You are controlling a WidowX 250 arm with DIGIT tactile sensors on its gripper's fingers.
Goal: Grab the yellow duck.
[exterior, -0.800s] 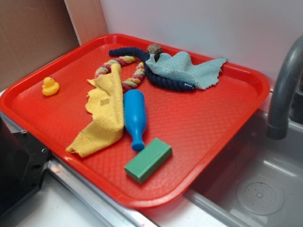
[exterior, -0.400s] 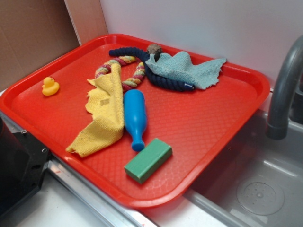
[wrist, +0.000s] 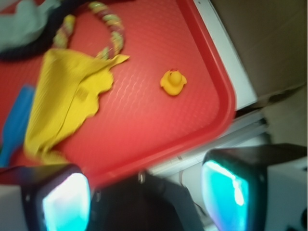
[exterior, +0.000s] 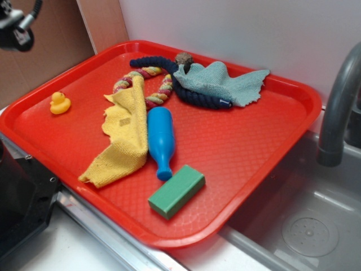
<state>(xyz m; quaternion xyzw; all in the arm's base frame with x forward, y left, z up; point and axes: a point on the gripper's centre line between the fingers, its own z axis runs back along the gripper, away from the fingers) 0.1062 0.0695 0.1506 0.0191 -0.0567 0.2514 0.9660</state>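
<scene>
One red tray (exterior: 242, 147) is taking up most of the exterior view, sitting beside a steel sink (exterior: 304, 226) whose grey faucet (exterior: 338, 107) is rising at the right edge. Lying across the tray's left-centre is a yellow terry cloth (exterior: 121, 141), its upper edge touching a multicoloured rope ring (exterior: 152, 79). A teal cloth (exterior: 223, 83) is lying near the tray's back rim, draped over part of a dark navy rope (exterior: 194, 96) that is curving behind the ring, with a small brownish lump (exterior: 183, 58) sitting at the rope's far bend. A blue bottle (exterior: 160, 138) is lying on its side just beside the yellow cloth, its neck pointing toward a green block (exterior: 176, 191) near the front rim.

The yellow duck (exterior: 60, 103) is sitting upright by itself near the tray's left corner, well apart from the yellow cloth. In the wrist view the duck (wrist: 173, 82) is showing close to the tray's curved rim (wrist: 226, 96), with bare red surface all around it.

The gripper (wrist: 144, 192) is hovering off the tray's edge; its two fingers (wrist: 62, 197) are standing wide apart at the bottom of the blurred wrist view, seemingly with nothing between them. In the exterior view only a dark piece of the arm (exterior: 16, 28) is showing at the top-left corner.
</scene>
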